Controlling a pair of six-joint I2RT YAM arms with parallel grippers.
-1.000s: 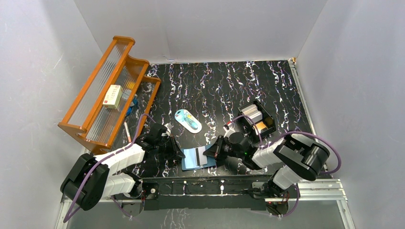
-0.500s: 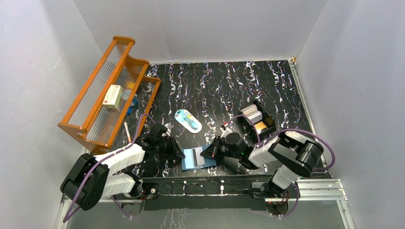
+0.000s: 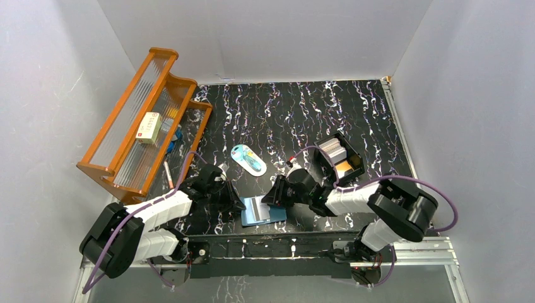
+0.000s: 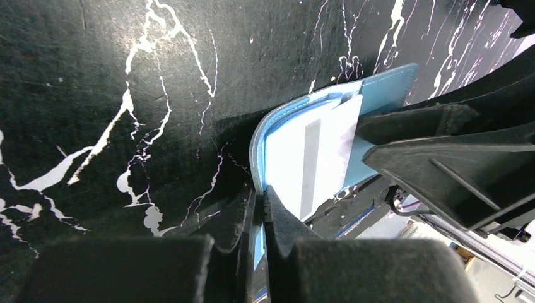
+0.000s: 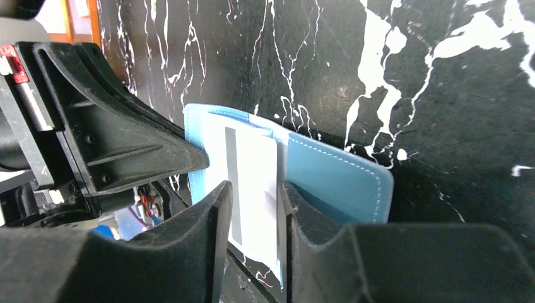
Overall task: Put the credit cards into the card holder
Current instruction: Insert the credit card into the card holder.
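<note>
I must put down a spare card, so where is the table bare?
Bare: the far table between wooden rack and black box, beyond the oval item. Crowded: the near edge, where left end effector and right end effector meet at the card holder.

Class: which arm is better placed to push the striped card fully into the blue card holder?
Right. The right gripper is opening around the card, partly inside the card holder; the left gripper clamps the holder's edge, steadying it.

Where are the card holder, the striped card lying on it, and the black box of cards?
card holder [image 5: 337,183], right wrist view, on its bare blue flap.
striped card [image 5: 255,170], right wrist view, on its white face.
black box [image 3: 352,151], top external view, on its right wall.
</note>
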